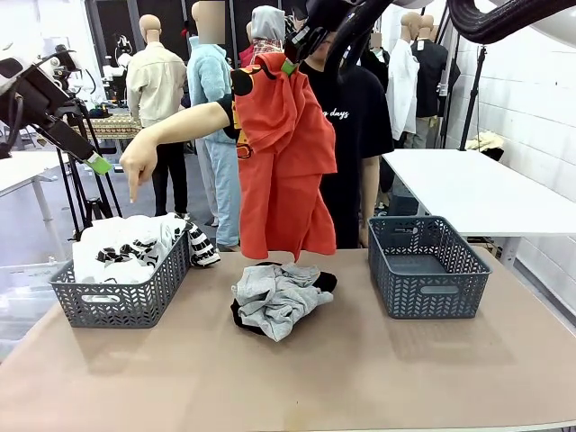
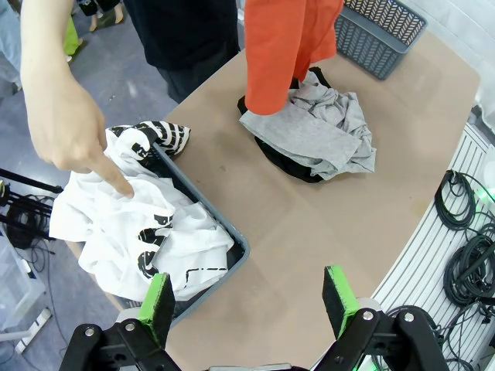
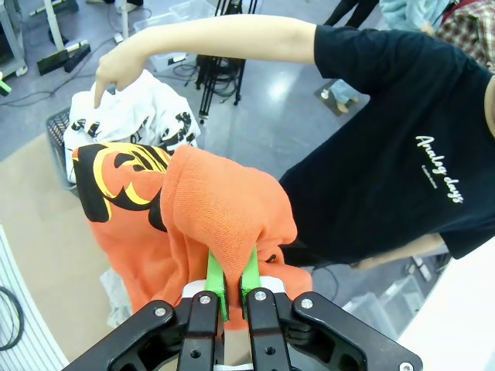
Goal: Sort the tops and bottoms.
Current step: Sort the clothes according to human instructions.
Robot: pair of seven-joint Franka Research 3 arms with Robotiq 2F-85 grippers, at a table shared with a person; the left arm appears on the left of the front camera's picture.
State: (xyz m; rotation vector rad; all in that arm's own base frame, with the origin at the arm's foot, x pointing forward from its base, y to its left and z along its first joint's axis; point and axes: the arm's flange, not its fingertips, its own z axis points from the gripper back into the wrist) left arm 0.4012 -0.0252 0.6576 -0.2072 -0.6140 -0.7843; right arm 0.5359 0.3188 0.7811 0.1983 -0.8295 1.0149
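My right hand (image 3: 232, 267) is clamped on a fold of the orange cloth shirt with the yellow-black graphic (image 1: 283, 162), which hangs high over the middle of the brown surface (image 1: 378, 378). The person's hand (image 1: 138, 166) points down at the grey plastic basket on my left (image 1: 117, 304), where the white printed shirt (image 1: 117, 245) lies. I'd carry the orange shirt across with its hem above the rim, lower until the cloth piles inside, then release. My left hand (image 2: 247, 280) hangs with fingers apart near that basket; I'd move it aside first.
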